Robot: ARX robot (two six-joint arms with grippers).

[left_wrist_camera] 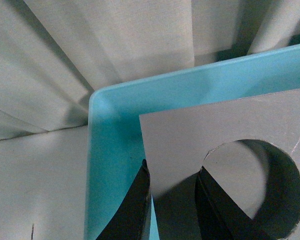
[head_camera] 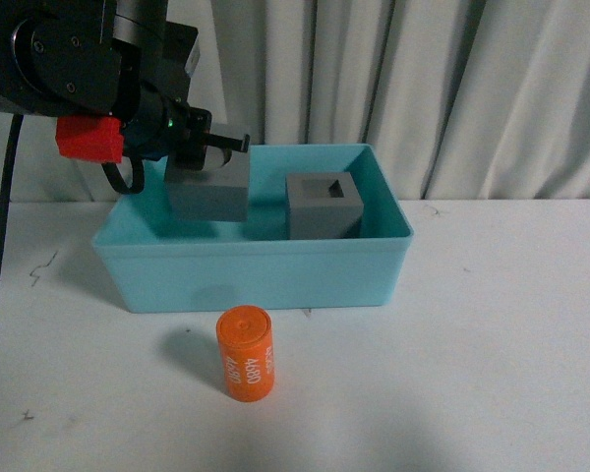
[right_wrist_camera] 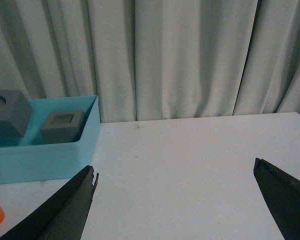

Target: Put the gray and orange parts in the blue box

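The task was about two-thirds done, as I judge it. The square-hole cube point(head_camera: 323, 205) already sat upright in the right half of the box point(head_camera: 256, 270). The round-hole cube point(head_camera: 208, 187) hung over the box's left half, pinched by the left gripper point(head_camera: 208, 155). In the left wrist view, one finger point(left_wrist_camera: 137, 205) lay against the cube's outer face and the other reached into the round recess, with the wall clamped between the jaws. A shadow beneath the cube suggested it was just clear of the box floor, so it had not been let go.

The cylinder point(head_camera: 246, 352) was left to do. It stood upright on the table point(head_camera: 492, 374), just near of the box's front wall. It was orange, with white numerals running up its side.

The right gripper point(right_wrist_camera: 175, 200) held nothing. Its jaws were spread wide over bare table to the right of the box.

Both cubes were matte gray with sharp edges. The box was a light turquoise with a rimmed edge.
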